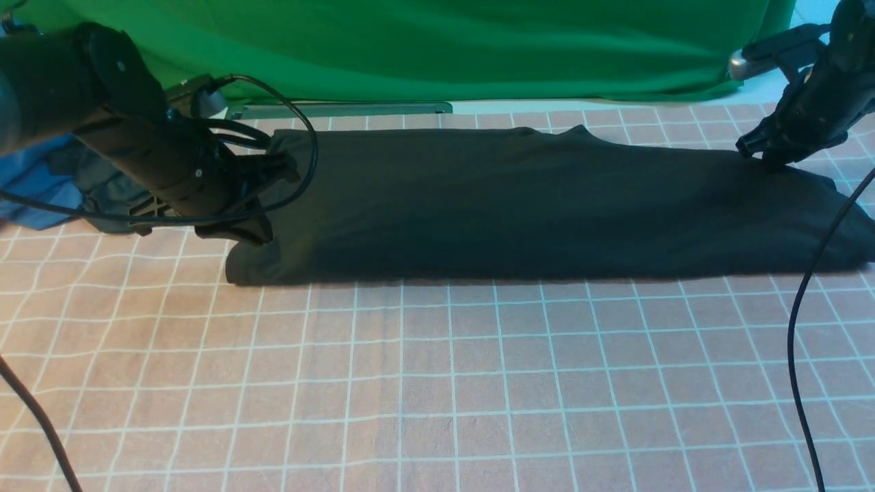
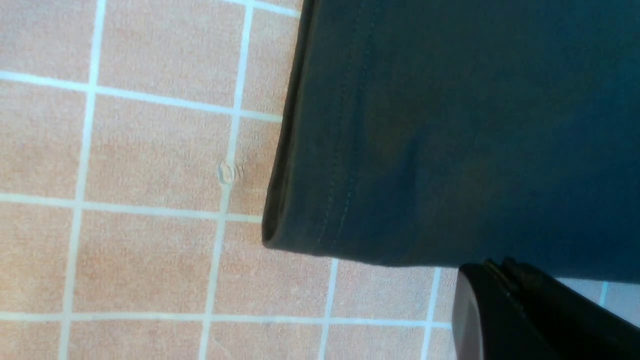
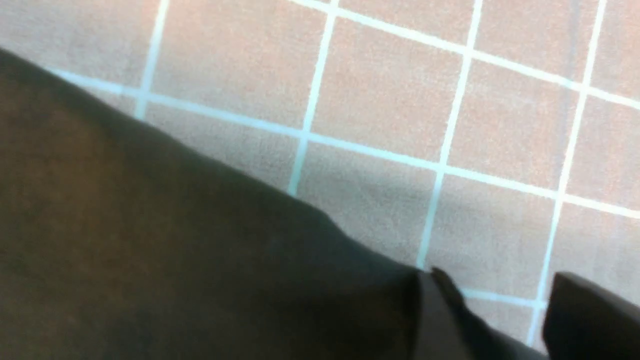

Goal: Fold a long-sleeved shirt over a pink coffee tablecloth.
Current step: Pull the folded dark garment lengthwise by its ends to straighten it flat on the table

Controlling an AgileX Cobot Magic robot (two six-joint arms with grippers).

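Shirt (image 1: 533, 205) lay folded, a long dark band on the far tablecloth (image 1: 437, 383). Only the left wrist view showed its stitched hem and smooth jersey. Left gripper (image 1: 249, 232) fingers were pressed together at the left end. Right wrist view: right gripper (image 3: 500, 280) fingers spread at the far-right edge, white grid between.

Long black shirt (image 1: 533, 205) flat across pink grid tablecloth (image 1: 437, 383)

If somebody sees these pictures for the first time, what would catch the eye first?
A black shirt, folded into a long band, lies across the far part of the pink checked tablecloth. The left tool and the right tool sit at its two ends. A green cloth hangs behind.
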